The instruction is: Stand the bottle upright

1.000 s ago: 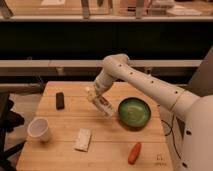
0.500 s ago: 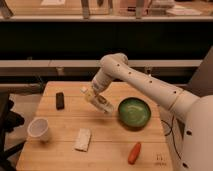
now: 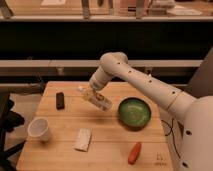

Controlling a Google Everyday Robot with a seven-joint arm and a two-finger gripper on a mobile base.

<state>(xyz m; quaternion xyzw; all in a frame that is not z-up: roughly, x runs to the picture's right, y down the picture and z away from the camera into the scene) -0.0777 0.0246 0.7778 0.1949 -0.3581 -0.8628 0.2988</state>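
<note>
The claw (image 3: 95, 95) grips the tilted bottle (image 3: 104, 102) above the table (image 3: 112, 147).

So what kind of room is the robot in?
Probably a lab or office test area: long shelves run behind, a black chair sits at the picture's left edge, and the gripper holds the bottle tilted over a wooden table.

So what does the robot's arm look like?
The arm is smooth, rounded and off-white, built from thick tubular segments with bulbous joints and small dark dots along it. No loose cables show. Its small, darker pincer is at the bottle above the wooden table.
</note>
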